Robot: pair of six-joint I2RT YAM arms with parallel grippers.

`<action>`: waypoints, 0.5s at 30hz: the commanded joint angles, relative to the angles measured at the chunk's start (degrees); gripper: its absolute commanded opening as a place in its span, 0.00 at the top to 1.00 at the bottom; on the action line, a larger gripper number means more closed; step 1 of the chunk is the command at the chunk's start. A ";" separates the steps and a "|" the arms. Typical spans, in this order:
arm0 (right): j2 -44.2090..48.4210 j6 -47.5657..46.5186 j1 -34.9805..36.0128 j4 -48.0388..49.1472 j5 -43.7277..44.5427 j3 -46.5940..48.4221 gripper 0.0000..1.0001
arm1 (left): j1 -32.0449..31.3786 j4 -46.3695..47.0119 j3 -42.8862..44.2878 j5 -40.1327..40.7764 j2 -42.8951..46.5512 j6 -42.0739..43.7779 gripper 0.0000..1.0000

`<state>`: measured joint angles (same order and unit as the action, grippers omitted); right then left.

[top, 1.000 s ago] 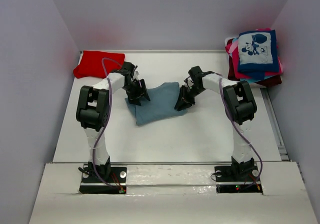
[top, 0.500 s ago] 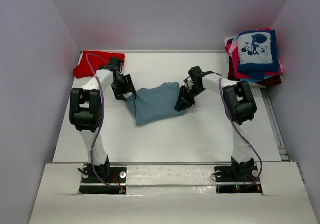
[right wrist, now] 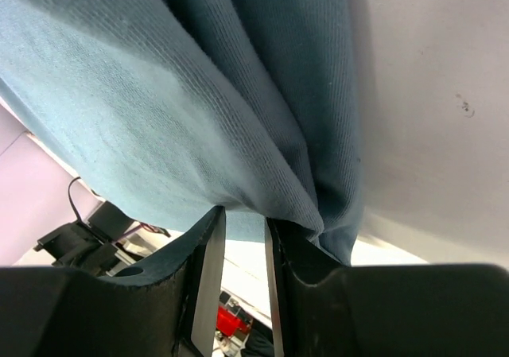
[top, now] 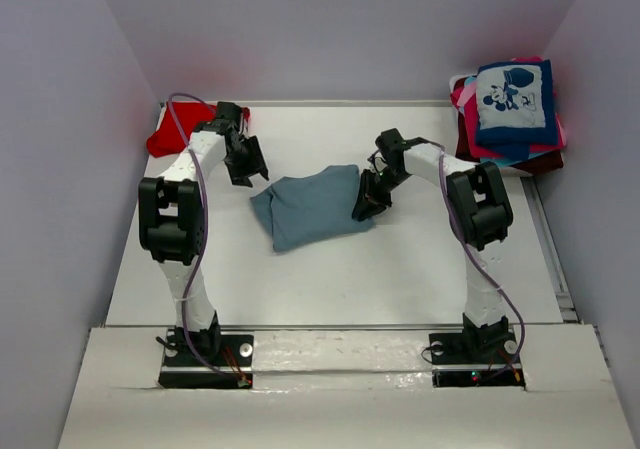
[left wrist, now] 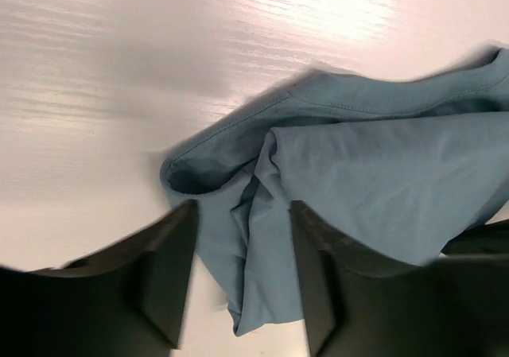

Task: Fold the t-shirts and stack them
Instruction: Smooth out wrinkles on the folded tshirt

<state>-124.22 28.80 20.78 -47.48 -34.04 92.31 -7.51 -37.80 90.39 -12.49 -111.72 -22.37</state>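
A dusty grey-blue t-shirt (top: pixel 308 207) lies crumpled in the middle of the table. My right gripper (top: pixel 368 202) is at its right edge, partly open at a fold of the cloth (right wrist: pixel 238 134), which drapes over the fingertips. My left gripper (top: pixel 246 161) hovers open to the left of the shirt and apart from it. In its wrist view the shirt's left corner (left wrist: pixel 262 214) lies on the table below the spread fingers (left wrist: pixel 171 254). A folded red t-shirt (top: pixel 172 132) sits at the back left, partly behind the left arm.
A pile of t-shirts (top: pixel 512 109), topped by a navy one with a cartoon-mouse print, sits at the back right corner. Walls close the table (top: pixel 330 269) on the left, back and right.
My left gripper has let go of the shirt's left corner and pulled back and left towards the red shirt, its jaws narrowing a little. The right gripper has barely moved.
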 commanded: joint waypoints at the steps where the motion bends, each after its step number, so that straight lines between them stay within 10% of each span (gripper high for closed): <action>1: -1.02 -1.11 0.49 -0.94 1.96 2.43 0.69 | -0.14 1.85 1.19 -3.76 1.07 0.49 0.50; 6: -2.34 -2.17 0.49 -2.61 4.51 3.66 0.72 | -1.45 3.79 2.07 -11.14 0.36 1.36 0.73; 15: -0.32 -0.76 0.49 -3.31 0.56 6.56 0.73 | -7.69 8.89 2.15 -28.47 -1.74 4.17 0.72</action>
<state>-125.62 28.29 20.78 -49.50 -33.32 94.63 -11.18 -31.24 90.41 -30.98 -111.92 -20.51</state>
